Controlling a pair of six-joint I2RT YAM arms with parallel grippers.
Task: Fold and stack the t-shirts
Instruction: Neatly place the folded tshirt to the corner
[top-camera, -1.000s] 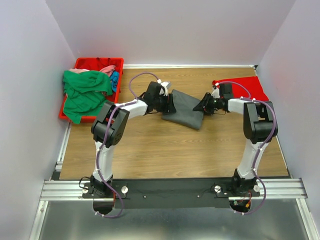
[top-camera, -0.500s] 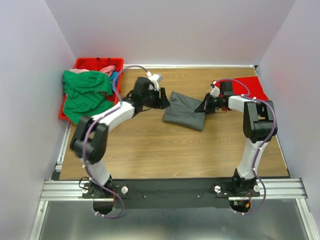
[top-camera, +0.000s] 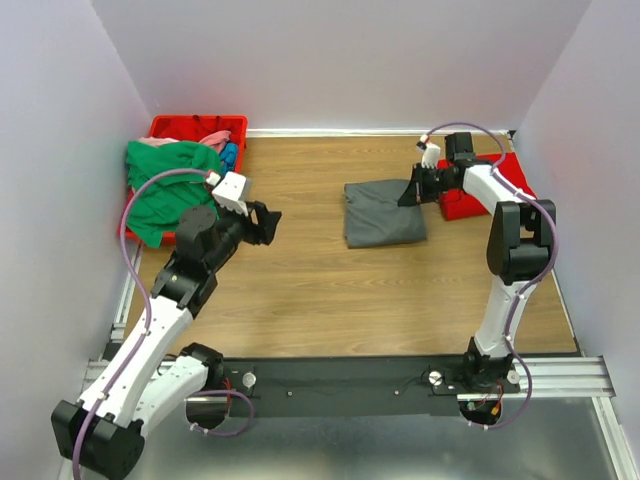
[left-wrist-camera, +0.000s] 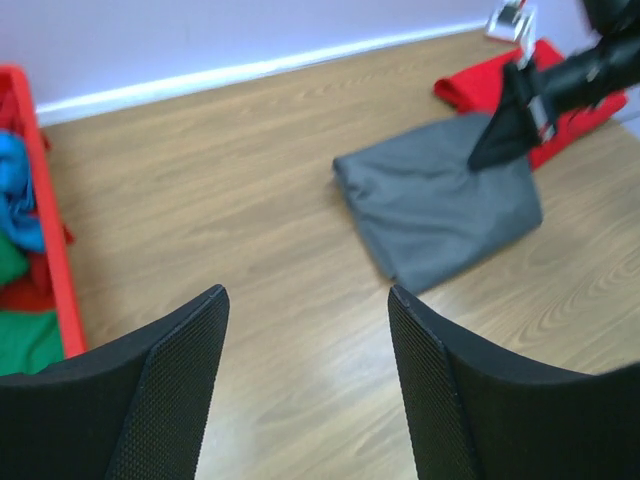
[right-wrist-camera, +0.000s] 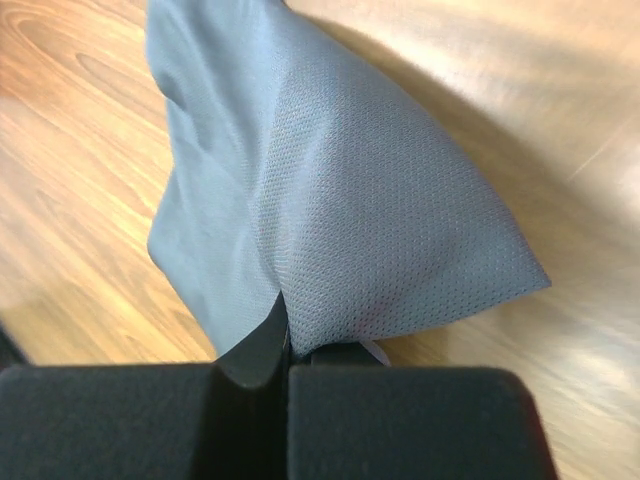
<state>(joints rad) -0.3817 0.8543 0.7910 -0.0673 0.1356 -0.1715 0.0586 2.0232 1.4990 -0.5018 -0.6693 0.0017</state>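
Note:
A folded dark grey t-shirt (top-camera: 383, 212) (left-wrist-camera: 440, 210) lies on the wood at centre right. My right gripper (top-camera: 408, 192) (right-wrist-camera: 285, 330) is shut on its right edge, and the cloth (right-wrist-camera: 330, 200) bunches up between the jaws. Just right of it a bright red t-shirt (top-camera: 463, 205) (left-wrist-camera: 480, 85) lies flat, partly under the right arm. My left gripper (top-camera: 268, 222) (left-wrist-camera: 305, 295) stands open and holds nothing, over bare wood well left of the grey shirt. Green (top-camera: 165, 190), pink (top-camera: 205, 140) and blue (top-camera: 230, 158) t-shirts are heaped in the bin.
The red plastic bin (top-camera: 195, 128) (left-wrist-camera: 45, 200) sits in the far left corner, and the green shirt spills over its front rim. White walls close the table at the back and on both sides. A metal rail runs along the near edge.
My left arm has drawn back to the left, away from the grey shirt, and its jaws have opened wider. My right gripper has shut on the shirt and pulled it back and to the right.

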